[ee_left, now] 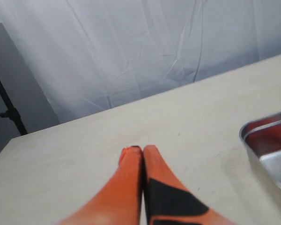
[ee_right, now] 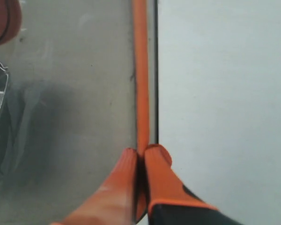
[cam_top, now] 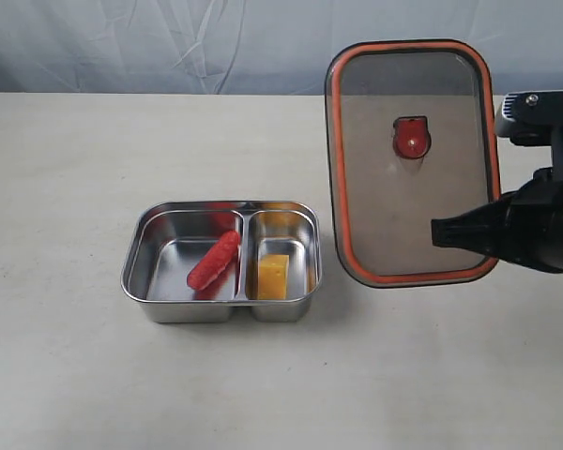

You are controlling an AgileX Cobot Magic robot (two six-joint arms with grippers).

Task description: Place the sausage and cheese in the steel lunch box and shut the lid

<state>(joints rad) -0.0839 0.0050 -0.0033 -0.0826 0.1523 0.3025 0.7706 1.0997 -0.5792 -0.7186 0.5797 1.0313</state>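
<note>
Right gripper (ee_right: 143, 152), orange fingers clamped on the long edge of the lid (ee_right: 75, 93), with the orange-red rim seal (ee_right: 140, 70) running straight out from between the fingertips. In the exterior view the dark translucent lid is held broad face to the camera, to the right of the steel lunch box (cam_top: 131, 262) and not resting on it; the red valve tab (cam_top: 412, 140) sits at its centre and the seal rings its whole outline. Left gripper (ee_left: 142, 150), fingers pressed together with nothing between them, poised over the bare pale table (ee_left: 84, 154), a corner of the box showing at the frame edge. The box stands open on the table: the sausage (cam_top: 213, 260) lies aslant in the larger left compartment, the cheese (cam_top: 272, 277) in the smaller right compartment, the divider between them. White cloth backdrop (cam_top: 169, 42) behind the table
</note>
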